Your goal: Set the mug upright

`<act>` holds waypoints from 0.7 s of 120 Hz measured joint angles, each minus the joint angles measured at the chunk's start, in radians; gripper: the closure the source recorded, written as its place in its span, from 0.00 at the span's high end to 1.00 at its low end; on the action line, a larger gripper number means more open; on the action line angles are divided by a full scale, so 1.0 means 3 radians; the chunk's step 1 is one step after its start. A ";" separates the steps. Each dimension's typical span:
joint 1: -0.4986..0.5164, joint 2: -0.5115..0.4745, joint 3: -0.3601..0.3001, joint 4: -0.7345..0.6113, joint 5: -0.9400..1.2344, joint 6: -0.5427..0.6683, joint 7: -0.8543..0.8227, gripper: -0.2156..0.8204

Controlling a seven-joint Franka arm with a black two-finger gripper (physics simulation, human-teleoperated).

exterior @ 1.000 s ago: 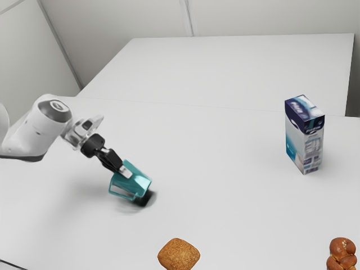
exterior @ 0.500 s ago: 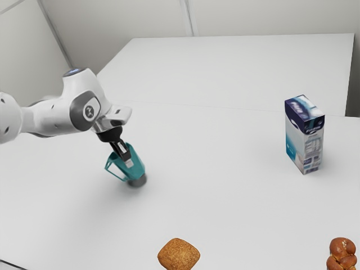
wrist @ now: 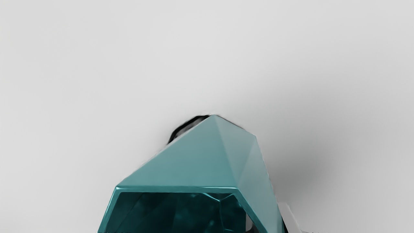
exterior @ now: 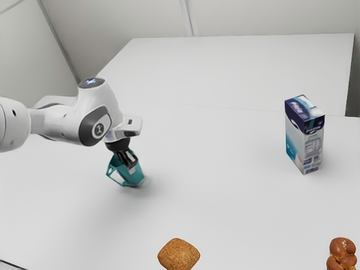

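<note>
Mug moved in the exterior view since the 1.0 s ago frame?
Yes. The mug has shifted toward the exterior view's left, farther from the square bread, and tilted closer to upright.

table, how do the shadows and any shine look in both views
Exterior view: soft-edged, faint shadows on the pale table, by the mug and the carton; wrist view: a broad, blurry grey shadow beside the mug, thin bright glints along its rim, a dark inside, and no harsh glare on the table.
</note>
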 joint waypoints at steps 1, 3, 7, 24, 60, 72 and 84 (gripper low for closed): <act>0.0004 0.0001 0.0001 -0.0003 0.0005 0.0004 -0.0013 0.04; 0.0011 0.0003 0.0000 -0.0008 0.0013 0.0010 -0.0038 0.04; 0.0026 0.0003 -0.0003 -0.0019 0.0028 0.0023 -0.0088 0.04; 0.0047 0.0021 -0.0006 -0.0040 0.0068 0.0058 -0.0274 0.04; 0.0068 -0.0165 -0.0079 -0.0021 0.0025 0.0040 -0.0475 0.56; 0.0017 -0.0353 -0.0098 0.0104 0.0013 -0.0093 -0.0522 0.65; 0.0017 -0.0390 -0.0152 0.0540 -0.0012 -0.0392 -0.0578 0.70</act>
